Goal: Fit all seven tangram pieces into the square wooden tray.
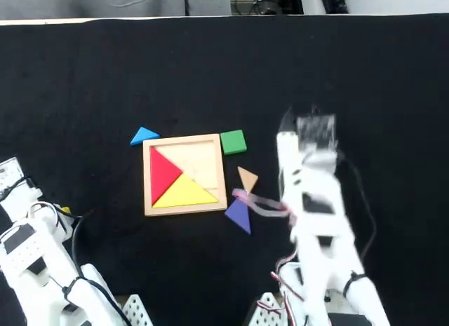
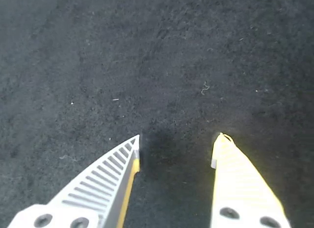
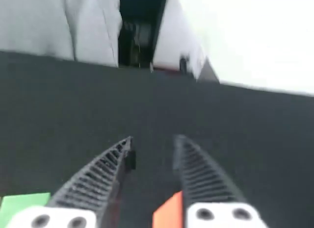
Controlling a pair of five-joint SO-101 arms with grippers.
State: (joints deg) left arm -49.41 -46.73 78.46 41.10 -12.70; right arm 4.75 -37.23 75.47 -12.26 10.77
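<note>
Looks like a robotics lab bench: a worktop draped in black cloth, a white arm mounted lower left, a second arm lower right, cables bundled beyond the top edge.

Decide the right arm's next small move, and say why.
Probably lower the right gripper toward the green square beside the tray. The gripper is mostly closed, empty and raised, the square lies outside the tray, and the tray's half nearest the square is bare.

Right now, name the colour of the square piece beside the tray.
The square piece is green, best in the high view.
</note>
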